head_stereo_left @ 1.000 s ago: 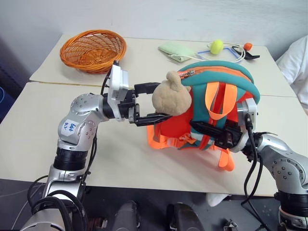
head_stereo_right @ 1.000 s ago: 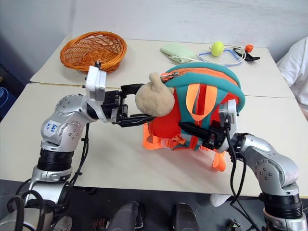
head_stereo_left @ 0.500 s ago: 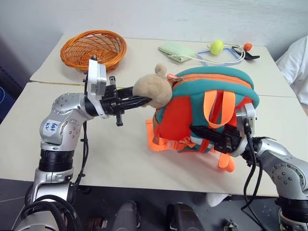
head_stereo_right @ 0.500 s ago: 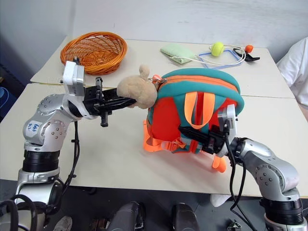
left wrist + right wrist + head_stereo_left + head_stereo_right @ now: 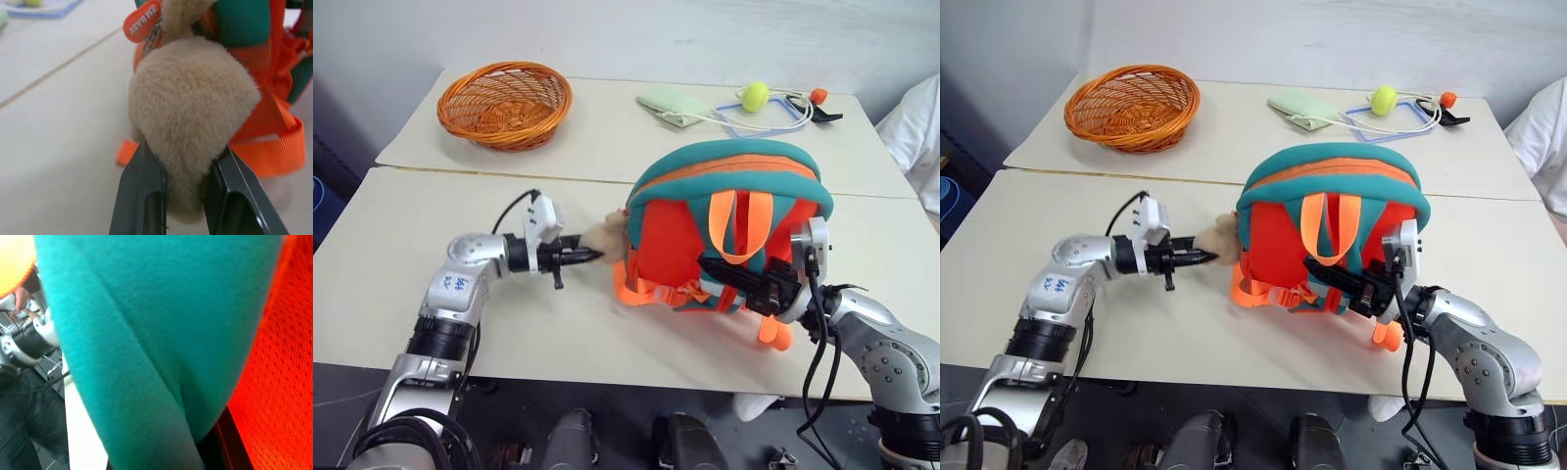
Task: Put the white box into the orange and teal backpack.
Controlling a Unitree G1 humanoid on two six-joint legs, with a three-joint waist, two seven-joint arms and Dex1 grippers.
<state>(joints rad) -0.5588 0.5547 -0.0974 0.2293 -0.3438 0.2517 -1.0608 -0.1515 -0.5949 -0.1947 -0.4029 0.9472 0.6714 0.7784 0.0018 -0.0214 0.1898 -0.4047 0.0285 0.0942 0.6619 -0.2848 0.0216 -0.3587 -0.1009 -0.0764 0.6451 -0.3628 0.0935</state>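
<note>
The orange and teal backpack (image 5: 729, 196) stands upright on the near half of the surface (image 5: 460, 206), its orange straps (image 5: 744, 220) facing us. We cannot tell whether the white box is already inside, because the bag hides its own contents.

Our left claw (image 5: 594, 257) reaches in low and level at the bag's left edge. Its fingers (image 5: 142, 196) are pinched on the tan plush toy (image 5: 190, 117), which bulges out between and above them. The toy hangs from the orange zip tag (image 5: 142, 22), so we judge the step in hand to be working the zip by this soft handle. Our right claw (image 5: 710, 264) is closed on the backpack low down by the straps. Its wrist view shows teal fabric pressed right against a finger, so it serves as the anchor.

To do this well, we should keep the right claw clamped and steady so that the bag neither tips nor slides across the surface. The left pull ought to follow the curve of the zip rather than tug straight away from the bag, since a sideways tug would only drag the whole pack.

The plush squashes easily, and the grip sits on its lower end, far from the tag. We should therefore pull slowly and watch for the toy slipping out, or stretching without the slider moving.
</note>
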